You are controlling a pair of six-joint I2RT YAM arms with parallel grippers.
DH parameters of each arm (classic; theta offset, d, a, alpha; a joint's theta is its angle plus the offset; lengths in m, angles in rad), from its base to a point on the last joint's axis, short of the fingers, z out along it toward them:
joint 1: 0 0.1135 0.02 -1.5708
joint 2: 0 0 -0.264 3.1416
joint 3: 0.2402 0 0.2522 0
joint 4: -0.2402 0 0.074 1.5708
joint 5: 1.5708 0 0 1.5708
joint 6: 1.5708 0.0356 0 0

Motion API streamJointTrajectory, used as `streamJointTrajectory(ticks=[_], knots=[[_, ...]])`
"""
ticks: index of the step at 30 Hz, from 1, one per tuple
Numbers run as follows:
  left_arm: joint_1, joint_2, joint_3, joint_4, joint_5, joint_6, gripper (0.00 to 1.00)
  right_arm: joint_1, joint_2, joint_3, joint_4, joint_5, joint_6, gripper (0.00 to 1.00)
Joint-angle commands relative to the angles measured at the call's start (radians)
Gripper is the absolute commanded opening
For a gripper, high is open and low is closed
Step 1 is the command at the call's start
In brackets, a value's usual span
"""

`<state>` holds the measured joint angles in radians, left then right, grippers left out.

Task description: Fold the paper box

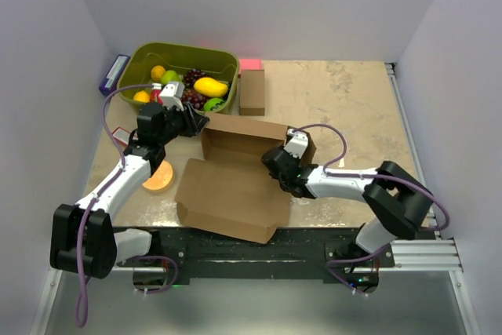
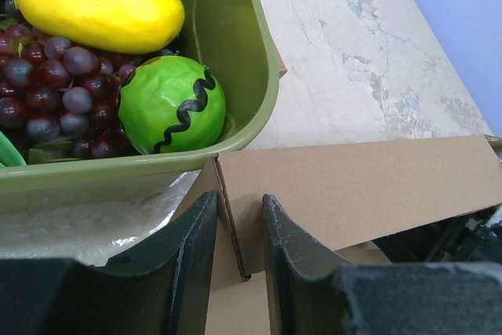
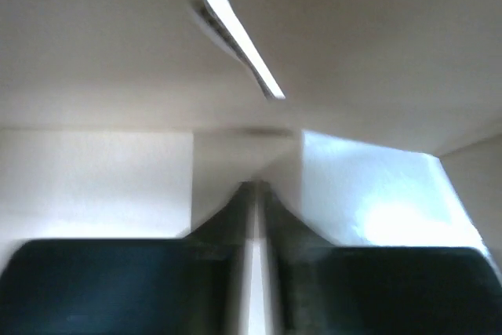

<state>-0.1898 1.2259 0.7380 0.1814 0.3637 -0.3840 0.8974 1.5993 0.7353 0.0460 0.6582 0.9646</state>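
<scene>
The paper box [image 1: 227,194] lies mid-table, its back wall standing and a wide flap spread toward me. My left gripper [image 1: 198,121] is at the box's back left corner. In the left wrist view its jaws [image 2: 239,198] straddle the corner edge of a raised brown panel [image 2: 353,186] and are closed in on it. My right gripper [image 1: 273,164] reaches inside the box at its right side. The right wrist view is blurred: its fingertips [image 3: 255,186] stand a thin slit apart, with nothing between them and pale cardboard walls [image 3: 118,60] all around.
A green bin [image 1: 188,48] with a yellow mango [image 2: 98,5], grapes [image 2: 47,84] and a green ball [image 2: 172,103] stands just behind the left gripper. A small brown box [image 1: 252,92] stands right of the bin. An orange disc [image 1: 159,178] lies left of the paper box.
</scene>
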Motion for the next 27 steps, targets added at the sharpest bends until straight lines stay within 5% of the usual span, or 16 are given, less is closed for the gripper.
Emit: streamJointTrajectory(ticks=[1,6,15,27], knots=[[-0.005,0.027,-0.002,-0.071,0.001,0.007,0.33,0.015,-0.13,0.038,-0.24,-0.017,-0.021,0.33],[-0.005,0.026,-0.002,-0.071,0.004,0.007,0.33,0.015,-0.33,0.049,-0.369,-0.055,-0.082,0.55],[-0.007,0.029,-0.003,-0.069,0.007,0.005,0.32,0.002,-0.659,0.075,-0.689,0.027,-0.089,0.74],[-0.019,0.018,-0.003,-0.079,-0.015,0.02,0.32,-0.12,-0.54,0.059,-0.529,-0.011,-0.233,0.75]])
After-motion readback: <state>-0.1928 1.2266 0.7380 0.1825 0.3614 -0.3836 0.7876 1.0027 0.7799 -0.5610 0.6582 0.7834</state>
